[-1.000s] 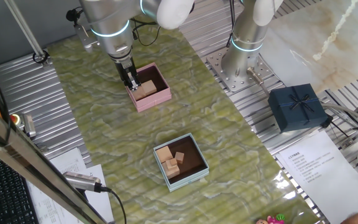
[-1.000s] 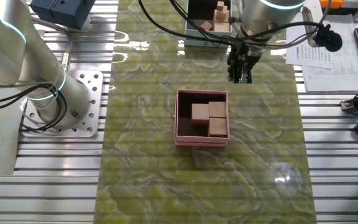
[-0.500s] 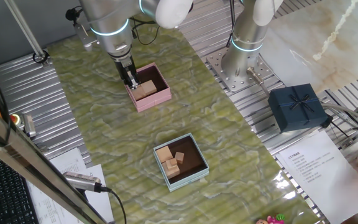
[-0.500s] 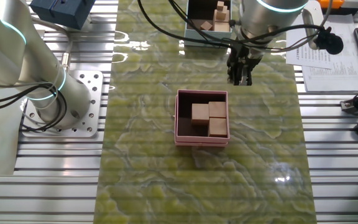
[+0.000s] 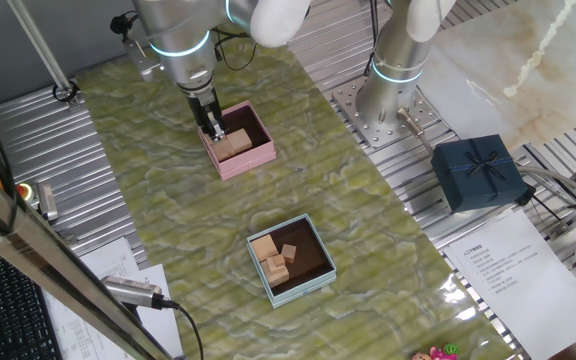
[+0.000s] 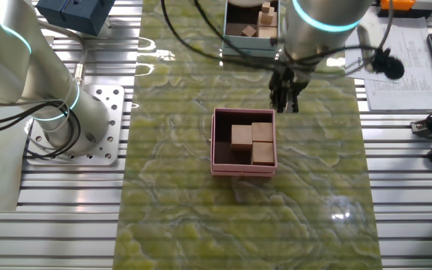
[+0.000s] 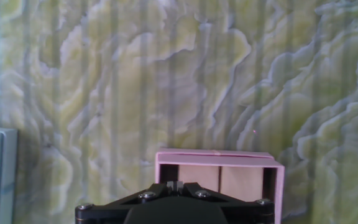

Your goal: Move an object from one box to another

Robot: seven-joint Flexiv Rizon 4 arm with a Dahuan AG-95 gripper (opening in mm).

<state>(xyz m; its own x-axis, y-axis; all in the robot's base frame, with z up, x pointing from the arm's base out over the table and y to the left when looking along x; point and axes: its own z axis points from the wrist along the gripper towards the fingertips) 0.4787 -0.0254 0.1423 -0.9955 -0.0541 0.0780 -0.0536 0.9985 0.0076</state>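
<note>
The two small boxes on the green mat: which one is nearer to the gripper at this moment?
The pink box. The gripper hangs just past its rim, while the light blue-green box sits farther along the mat.

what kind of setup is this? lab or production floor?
Most likely a robot lab bench: a second arm's base bolted to slatted aluminium plate, a keyboard and printed sheets at the edges, and a green marbled mat under the gripper.
</note>
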